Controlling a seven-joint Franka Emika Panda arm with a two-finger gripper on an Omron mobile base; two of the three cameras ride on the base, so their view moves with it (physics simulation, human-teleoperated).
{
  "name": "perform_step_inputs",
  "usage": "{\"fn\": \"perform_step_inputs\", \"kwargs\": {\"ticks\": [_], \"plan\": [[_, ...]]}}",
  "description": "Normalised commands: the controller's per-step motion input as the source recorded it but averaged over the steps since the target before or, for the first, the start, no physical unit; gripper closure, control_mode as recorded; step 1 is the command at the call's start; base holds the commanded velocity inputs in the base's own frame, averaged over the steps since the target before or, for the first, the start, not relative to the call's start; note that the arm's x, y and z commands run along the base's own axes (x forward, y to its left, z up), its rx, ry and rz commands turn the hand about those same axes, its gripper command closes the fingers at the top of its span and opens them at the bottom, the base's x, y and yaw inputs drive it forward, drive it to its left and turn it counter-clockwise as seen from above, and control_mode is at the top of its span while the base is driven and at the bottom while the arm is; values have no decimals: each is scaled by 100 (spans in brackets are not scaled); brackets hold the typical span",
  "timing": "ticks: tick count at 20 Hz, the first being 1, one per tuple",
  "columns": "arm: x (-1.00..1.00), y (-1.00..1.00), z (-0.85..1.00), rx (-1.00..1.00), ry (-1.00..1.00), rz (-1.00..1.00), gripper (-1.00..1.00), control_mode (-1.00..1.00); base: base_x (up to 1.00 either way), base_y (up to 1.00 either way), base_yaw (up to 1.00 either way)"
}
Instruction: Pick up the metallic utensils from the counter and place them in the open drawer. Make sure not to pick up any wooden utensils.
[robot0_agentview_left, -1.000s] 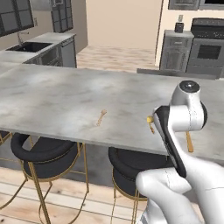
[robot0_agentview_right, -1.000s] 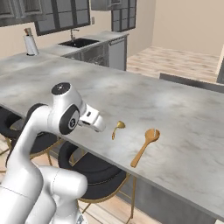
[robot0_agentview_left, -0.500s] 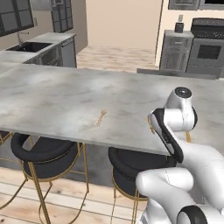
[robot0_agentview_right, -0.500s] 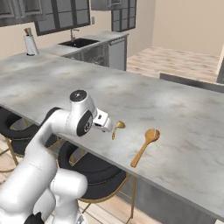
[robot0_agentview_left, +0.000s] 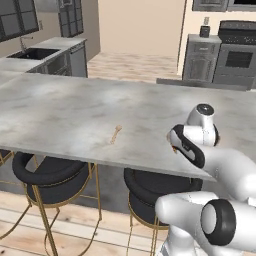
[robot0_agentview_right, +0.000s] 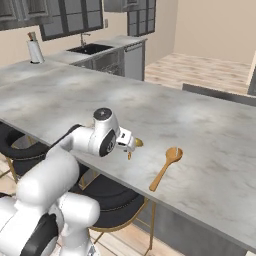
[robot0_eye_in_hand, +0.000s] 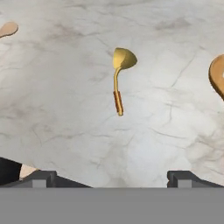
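Pale marbled counter (robot0_eye_in_hand: 65, 109) lay under the gripper (robot0_eye_in_hand: 109, 177), jaws wide and empty; a small golden ladle (robot0_eye_in_hand: 119, 76) lay straight ahead, handle pointing back toward them.

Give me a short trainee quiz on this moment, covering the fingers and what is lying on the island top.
1. True or false: the small spoon-like piece lies on the counter, untouched, ahead of the open fingers.
2. In the right base view, what lies on the counter to the right of that piece? A) a long wooden spoon B) a whisk C) a plate
3. In the left base view, what stands under the counter's near edge?

Key: 1 true. 2 A. 3 two black stools with gold legs.
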Motion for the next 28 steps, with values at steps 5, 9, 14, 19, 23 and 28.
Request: {"fn": "perform_step_inputs", "kwargs": {"ticks": [5,9,14,19,23,28], "plan": [[29,-6,-32,0,1,0,-100,-100,0,0,0],[39,-3,-29,0,0,0,-100,-100,0,0,0],[41,-14,-24,0,0,0,-100,-100,0,0,0],[35,-20,-27,0,0,0,-100,-100,0,0,0],[44,-1,-32,0,0,0,-100,-100,0,0,0],[40,-1,-25,0,0,0,-100,-100,0,0,0]]}}
